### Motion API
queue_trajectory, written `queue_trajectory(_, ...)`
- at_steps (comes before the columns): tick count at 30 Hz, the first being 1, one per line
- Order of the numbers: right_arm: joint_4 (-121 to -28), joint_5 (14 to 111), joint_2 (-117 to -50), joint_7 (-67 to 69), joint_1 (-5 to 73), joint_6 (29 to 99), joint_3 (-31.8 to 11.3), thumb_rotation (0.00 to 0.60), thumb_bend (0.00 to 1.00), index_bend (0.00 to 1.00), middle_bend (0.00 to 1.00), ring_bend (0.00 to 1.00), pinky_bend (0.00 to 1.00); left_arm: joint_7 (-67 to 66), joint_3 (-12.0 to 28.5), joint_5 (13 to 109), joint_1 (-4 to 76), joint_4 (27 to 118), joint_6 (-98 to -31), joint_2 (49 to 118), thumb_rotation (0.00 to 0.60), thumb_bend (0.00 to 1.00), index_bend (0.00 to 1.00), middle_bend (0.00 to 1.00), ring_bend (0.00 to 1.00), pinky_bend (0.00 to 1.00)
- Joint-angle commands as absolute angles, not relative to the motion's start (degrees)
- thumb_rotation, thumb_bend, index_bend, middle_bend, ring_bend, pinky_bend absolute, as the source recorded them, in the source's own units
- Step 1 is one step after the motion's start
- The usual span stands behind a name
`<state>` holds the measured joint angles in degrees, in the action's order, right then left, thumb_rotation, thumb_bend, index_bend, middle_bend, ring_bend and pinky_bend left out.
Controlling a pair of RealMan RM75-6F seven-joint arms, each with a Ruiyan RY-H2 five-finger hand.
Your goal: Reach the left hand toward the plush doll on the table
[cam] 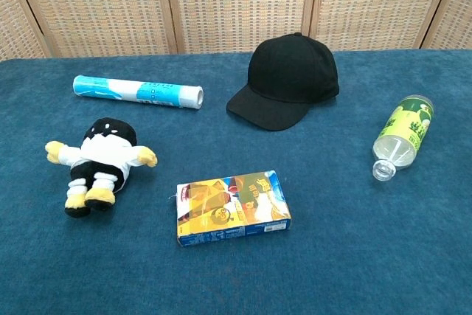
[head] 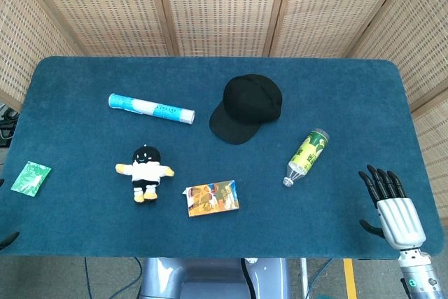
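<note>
The plush doll (head: 145, 171) (cam: 99, 164), black-headed with a white shirt and yellow hands and feet, lies on its back on the left half of the blue table (head: 84, 222). Of my left hand (head: 6, 239) only a dark tip shows at the left edge of the head view, far from the doll; how its fingers stand cannot be told. My right hand (head: 389, 205) hovers at the table's front right corner, fingers spread, holding nothing. The chest view shows neither hand.
A light blue tube (head: 150, 108) lies behind the doll. A colourful carton (head: 212, 198) lies to the doll's right, a black cap (head: 247, 106) at the middle back, a green bottle (head: 306, 155) on its side at right, and a green packet (head: 30, 177) near the left edge.
</note>
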<state>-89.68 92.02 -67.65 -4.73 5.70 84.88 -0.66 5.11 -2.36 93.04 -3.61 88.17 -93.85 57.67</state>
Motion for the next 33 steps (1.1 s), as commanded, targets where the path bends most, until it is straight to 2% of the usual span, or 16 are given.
queue_trajectory(1,-89.53,92.01,-67.73,-4.74,5.65,84.95,-0.65,0.6,0.07,0.04,0.0,0.0,0.12,5.11,-2.39,93.07,-3.57,88.38,-93.78,57.52,0.6,0.0,0.0,0.0,0.0,0.0)
queue_trajectory(11,-89.5,91.97,-67.75,-4.38,5.57,85.03,-0.64,0.6,0.07,0.05,0.0,0.0,0.12,5.46,-2.24,92.02,-3.52,90.18,-93.1,56.34,0.6,0.01,0.0,0.0,0.0,0.0)
queue_trajectory(15,-89.34,91.48,-67.9,-4.38,5.6,84.69,-0.73,0.6,0.07,0.05,0.0,0.0,0.12,6.02,-0.86,89.93,-2.22,93.82,-91.31,55.04,0.6,0.05,0.06,0.0,0.0,0.0)
queue_trajectory(19,-89.31,91.53,-68.04,-4.5,5.69,84.61,-0.76,0.6,0.07,0.05,0.0,0.0,0.12,6.64,0.75,87.72,1.79,98.67,-85.12,51.72,0.6,0.17,0.12,0.0,0.0,0.0)
queue_trajectory(25,-89.09,91.3,-68.22,-4.46,5.74,84.26,-0.71,0.6,0.07,0.05,0.0,0.0,0.12,6.27,3.38,83.21,7.7,103.78,-75.97,48.22,0.6,0.28,0.24,0.0,0.0,0.0)
queue_trajectory(33,-88.96,91.25,-68.27,-4.04,5.86,83.97,-0.67,0.6,0.07,0.05,0.0,0.0,0.12,3.44,6.62,73.35,15.99,105.0,-62.54,48.9,0.6,0.28,0.29,0.0,0.0,0.0)
